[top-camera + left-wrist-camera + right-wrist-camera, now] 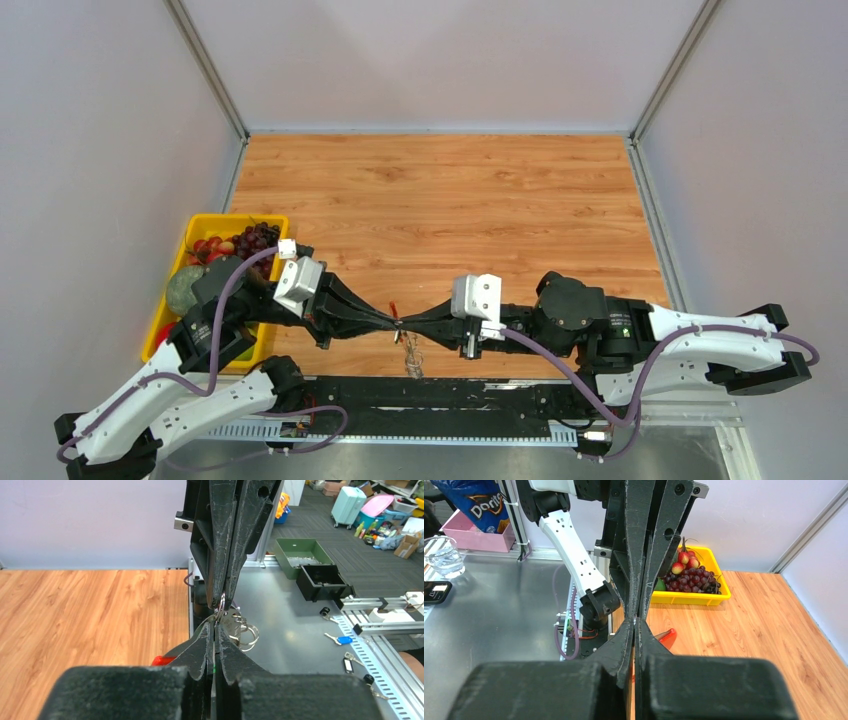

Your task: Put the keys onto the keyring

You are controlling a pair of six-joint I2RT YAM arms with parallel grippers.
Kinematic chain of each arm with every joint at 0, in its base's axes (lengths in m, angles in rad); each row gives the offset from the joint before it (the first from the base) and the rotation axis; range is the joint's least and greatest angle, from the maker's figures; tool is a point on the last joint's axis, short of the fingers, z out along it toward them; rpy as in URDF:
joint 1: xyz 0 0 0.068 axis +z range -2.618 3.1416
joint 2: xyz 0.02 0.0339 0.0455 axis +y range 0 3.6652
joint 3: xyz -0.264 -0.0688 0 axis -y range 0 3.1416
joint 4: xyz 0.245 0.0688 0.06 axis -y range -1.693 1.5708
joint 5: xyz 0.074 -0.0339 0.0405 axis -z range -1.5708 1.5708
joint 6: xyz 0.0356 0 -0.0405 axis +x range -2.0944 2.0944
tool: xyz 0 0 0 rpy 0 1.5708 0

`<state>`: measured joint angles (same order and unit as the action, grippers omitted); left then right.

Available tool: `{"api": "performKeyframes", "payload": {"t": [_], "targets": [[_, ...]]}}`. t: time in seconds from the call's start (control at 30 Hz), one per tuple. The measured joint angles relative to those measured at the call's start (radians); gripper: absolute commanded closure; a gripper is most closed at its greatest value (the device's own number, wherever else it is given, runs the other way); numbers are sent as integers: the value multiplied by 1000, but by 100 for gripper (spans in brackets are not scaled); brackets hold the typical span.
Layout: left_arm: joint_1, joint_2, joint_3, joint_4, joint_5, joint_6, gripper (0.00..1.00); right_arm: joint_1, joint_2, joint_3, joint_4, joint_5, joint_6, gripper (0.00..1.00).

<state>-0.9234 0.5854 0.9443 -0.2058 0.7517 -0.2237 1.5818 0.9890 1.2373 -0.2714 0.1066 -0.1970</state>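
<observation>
My left gripper (392,322) and right gripper (408,325) meet tip to tip above the table's near edge. In the left wrist view the left gripper (215,626) is shut, with the green head of the key (215,669) showing as a speck between its fingers. The right gripper (634,621) is shut on the keyring, with a strip of red between its fingers. The keyring's red loop (667,636) sticks out beside the tips. Its silvery rings and metal fan (242,630) hang just below them and also show in the top view (410,352).
A yellow tray (200,225) of grapes and other fruit stands at the left edge of the table, behind the left arm; it also shows in the right wrist view (704,599). The wooden table (450,200) stretches behind the grippers. Grey walls enclose it.
</observation>
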Motion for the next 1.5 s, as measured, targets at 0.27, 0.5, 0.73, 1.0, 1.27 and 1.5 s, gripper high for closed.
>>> {"api": "performKeyframes", "payload": {"t": [0.27, 0.5, 0.73, 1.0, 1.27, 1.5], "targets": [[0, 5, 0, 19, 11, -3, 100, 7, -5, -3, 22, 1, -20, 100], [0, 9, 0, 57, 25, -13, 100, 11, -16, -31, 90, -5, -49, 100], [0, 18, 0, 116, 45, -24, 100, 13, -14, -35, 155, -40, -72, 100], [-2, 25, -3, 175, 75, -37, 100, 13, -6, -35, 209, -89, -83, 100], [-5, 25, -30, 267, 88, -58, 100, 13, 3, -35, 250, -117, -82, 100], [-5, 25, -50, 330, 89, -79, 100, 13, -3, -51, 286, -116, -78, 100]]}}
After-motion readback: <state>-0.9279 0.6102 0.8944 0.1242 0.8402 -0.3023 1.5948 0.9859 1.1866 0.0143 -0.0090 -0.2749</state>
